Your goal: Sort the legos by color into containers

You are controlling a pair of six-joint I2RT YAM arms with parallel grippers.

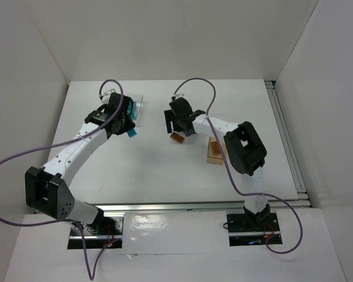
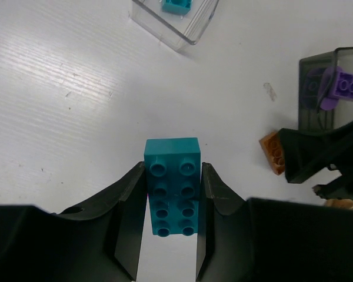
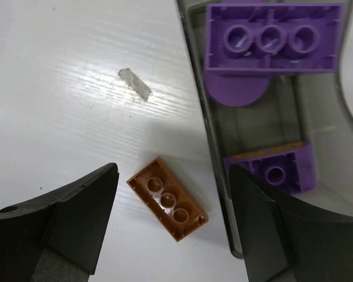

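Left gripper [image 2: 173, 171] clamps teal eight-stud brick [image 2: 172, 194].

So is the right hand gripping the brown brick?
No, the brown brick lies loose on the table, untouched between the open right hand.

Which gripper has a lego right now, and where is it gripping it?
The left gripper is shut on the teal rectangular studded plastic brick, clamped across its two long sides. The right gripper is open, holding nothing.

White table [image 1: 165, 170] — a small pale scrap [image 3: 134, 83] lies on its surface.
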